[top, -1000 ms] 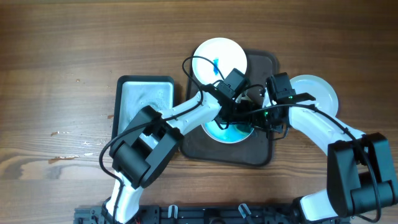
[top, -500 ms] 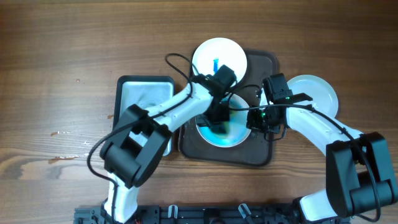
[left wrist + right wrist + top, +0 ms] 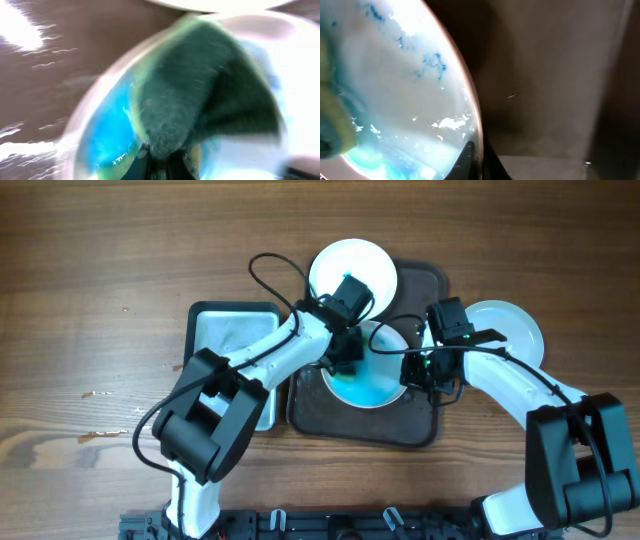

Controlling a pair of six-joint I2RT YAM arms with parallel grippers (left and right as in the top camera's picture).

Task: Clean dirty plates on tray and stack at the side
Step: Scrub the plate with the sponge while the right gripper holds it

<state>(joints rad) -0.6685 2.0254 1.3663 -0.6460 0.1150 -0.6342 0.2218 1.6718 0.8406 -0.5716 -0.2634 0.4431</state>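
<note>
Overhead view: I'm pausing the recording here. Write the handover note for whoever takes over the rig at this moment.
Left hand: shut on the sponge, which is pressed into the smeared plate on the tray.
Right hand: shut on that plate's rim, steadying it.
Done: one clean plate sits right of the tray.
Left: finish wiping off the blue smear and stack this plate on the clean one. Then clean the marked plate at the tray's far edge.
</note>
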